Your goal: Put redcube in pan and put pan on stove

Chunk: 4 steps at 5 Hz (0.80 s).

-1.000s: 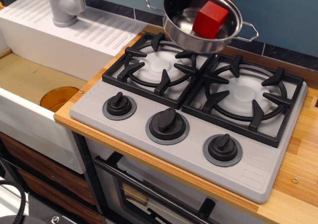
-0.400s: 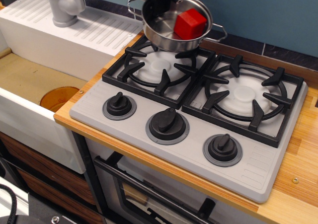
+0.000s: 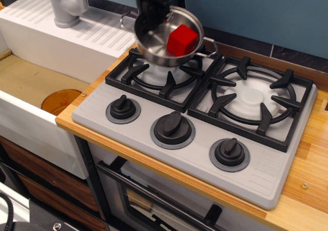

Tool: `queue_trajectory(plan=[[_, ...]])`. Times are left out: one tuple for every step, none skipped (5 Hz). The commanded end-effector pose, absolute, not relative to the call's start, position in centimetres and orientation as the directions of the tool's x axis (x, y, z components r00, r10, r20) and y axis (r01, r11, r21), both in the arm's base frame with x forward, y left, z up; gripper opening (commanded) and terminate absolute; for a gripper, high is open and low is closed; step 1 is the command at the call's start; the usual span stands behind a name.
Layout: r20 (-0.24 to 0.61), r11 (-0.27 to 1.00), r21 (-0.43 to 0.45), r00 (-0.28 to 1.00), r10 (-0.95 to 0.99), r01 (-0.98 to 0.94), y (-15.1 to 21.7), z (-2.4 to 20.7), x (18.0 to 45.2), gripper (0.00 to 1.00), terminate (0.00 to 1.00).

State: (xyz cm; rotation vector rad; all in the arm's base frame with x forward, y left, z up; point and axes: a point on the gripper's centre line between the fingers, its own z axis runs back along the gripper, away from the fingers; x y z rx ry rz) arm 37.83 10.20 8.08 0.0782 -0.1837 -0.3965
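Observation:
The shiny steel pan [image 3: 154, 49] hangs tilted just above the left burner of the grey stove [image 3: 154, 116]. The redcube [image 3: 182, 40] lies inside the pan, against its right side. My black gripper [image 3: 148, 15] comes down from the top and is shut on the pan's far left rim. One wire handle shows at the pan's right; the left handle sticks out to the left of the gripper. The pan hides the back of the left grate [image 3: 166, 80].
The right burner [image 3: 252, 97] is bare. Three black knobs [image 3: 172, 127] line the stove front. A white sink unit [image 3: 46, 62] with a grey tap [image 3: 65, 4] stands to the left, an orange drain in its basin. A wooden counter [image 3: 307, 190] surrounds the stove.
The gripper has carried the pan with the redcube left and downward, from above the gap between the burners to just over the left burner. The pan now tilts more.

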Motion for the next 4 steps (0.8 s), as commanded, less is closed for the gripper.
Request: queue_trajectory(plan=[[0.244, 0.923, 0.163, 0.892, -0.380, 0.349, 11.0, 8.7, 37.3, 0.00, 0.00], [0.262, 0.921, 0.166, 0.885, -0.386, 0.353, 10.8, 7.9, 36.7, 1.00, 0.00], [0.249, 0.914, 0.161, 0.880, -0.404, 0.373, 10.6, 8.4, 36.5, 1.00, 0.00], [0.228, 0.908, 0.158, 0.881, -0.415, 0.388, 10.3, 9.7, 36.8, 1.00, 0.00]])
